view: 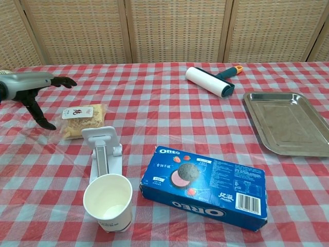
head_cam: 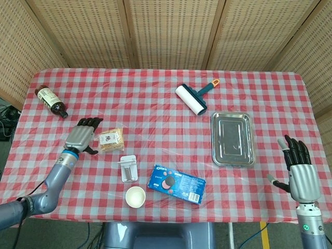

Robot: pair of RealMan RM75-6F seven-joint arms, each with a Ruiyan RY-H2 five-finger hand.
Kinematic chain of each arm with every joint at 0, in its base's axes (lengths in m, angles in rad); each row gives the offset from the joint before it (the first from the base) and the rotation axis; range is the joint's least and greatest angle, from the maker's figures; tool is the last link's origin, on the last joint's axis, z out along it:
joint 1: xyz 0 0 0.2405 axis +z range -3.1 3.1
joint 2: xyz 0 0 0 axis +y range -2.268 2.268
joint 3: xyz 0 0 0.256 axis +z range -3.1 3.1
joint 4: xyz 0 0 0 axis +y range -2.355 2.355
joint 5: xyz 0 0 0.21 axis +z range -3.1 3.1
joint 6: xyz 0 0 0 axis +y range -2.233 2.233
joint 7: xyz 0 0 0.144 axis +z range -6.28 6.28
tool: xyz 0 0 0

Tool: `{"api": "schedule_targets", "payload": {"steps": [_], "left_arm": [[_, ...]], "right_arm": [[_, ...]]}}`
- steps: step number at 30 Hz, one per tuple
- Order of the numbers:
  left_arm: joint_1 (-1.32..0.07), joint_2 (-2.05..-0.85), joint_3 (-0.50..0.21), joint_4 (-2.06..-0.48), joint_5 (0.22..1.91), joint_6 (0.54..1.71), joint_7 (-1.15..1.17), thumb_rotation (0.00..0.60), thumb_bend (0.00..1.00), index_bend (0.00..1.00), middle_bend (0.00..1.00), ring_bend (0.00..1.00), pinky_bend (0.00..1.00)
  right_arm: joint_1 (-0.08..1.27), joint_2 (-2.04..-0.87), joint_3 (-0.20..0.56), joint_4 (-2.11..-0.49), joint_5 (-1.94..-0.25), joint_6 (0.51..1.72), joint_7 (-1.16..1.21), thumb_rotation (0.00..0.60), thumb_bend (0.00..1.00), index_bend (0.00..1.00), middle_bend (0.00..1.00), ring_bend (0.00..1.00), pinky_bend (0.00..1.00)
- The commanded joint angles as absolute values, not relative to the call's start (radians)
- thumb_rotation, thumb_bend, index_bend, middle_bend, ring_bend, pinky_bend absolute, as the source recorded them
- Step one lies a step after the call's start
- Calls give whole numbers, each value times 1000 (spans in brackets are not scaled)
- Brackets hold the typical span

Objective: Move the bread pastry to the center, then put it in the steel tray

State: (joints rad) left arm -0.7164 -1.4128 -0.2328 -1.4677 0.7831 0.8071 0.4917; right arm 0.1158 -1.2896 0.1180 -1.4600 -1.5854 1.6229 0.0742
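Observation:
The bread pastry (head_cam: 111,139) (view: 82,120) is a small clear packet with a white label, lying left of the table's middle. My left hand (head_cam: 81,136) (view: 32,91) hovers just left of it, fingers spread and holding nothing, a small gap still between them. The steel tray (head_cam: 233,138) (view: 288,122) sits bare at the right side of the table. My right hand (head_cam: 298,171) stays off the table's front right corner, fingers apart and holding nothing; the chest view does not show it.
A white stand (head_cam: 127,167) (view: 103,152), a paper cup (head_cam: 135,196) (view: 108,201) and a blue Oreo box (head_cam: 176,183) (view: 204,186) lie near the front edge. A lint roller (head_cam: 193,97) (view: 211,81) sits at the back, a brown bottle (head_cam: 51,100) at the far left.

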Motion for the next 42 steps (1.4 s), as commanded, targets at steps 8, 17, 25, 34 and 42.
{"api": "schedule_targets", "payload": {"steps": [8, 17, 25, 34, 42], "left_arm": [[-839, -1550, -205, -1361, 611, 826, 627, 600, 161, 0, 0, 0, 0], [-867, -1691, -216, -1242, 630, 945, 612, 600, 471, 499, 222, 213, 390], [-846, -1726, -226, -1198, 739, 1013, 532, 600, 524, 587, 291, 270, 438], [-862, -1672, -265, -1255, 842, 1043, 496, 600, 522, 587, 291, 270, 427], [-949, -1707, -337, -1235, 884, 1009, 480, 600, 520, 585, 287, 270, 422]], "right_arm": [[115, -1285, 120, -1456, -1595, 1636, 105, 600, 84, 34, 0, 0, 0], [113, -1282, 122, -1447, -1600, 1650, 138, 600, 84, 44, 0, 0, 0], [110, -1281, 124, -1439, -1600, 1658, 159, 600, 84, 47, 0, 0, 0], [112, -1276, 127, -1444, -1593, 1654, 163, 600, 84, 49, 0, 0, 0], [112, -1268, 135, -1437, -1571, 1642, 192, 600, 84, 49, 0, 0, 0]]}}
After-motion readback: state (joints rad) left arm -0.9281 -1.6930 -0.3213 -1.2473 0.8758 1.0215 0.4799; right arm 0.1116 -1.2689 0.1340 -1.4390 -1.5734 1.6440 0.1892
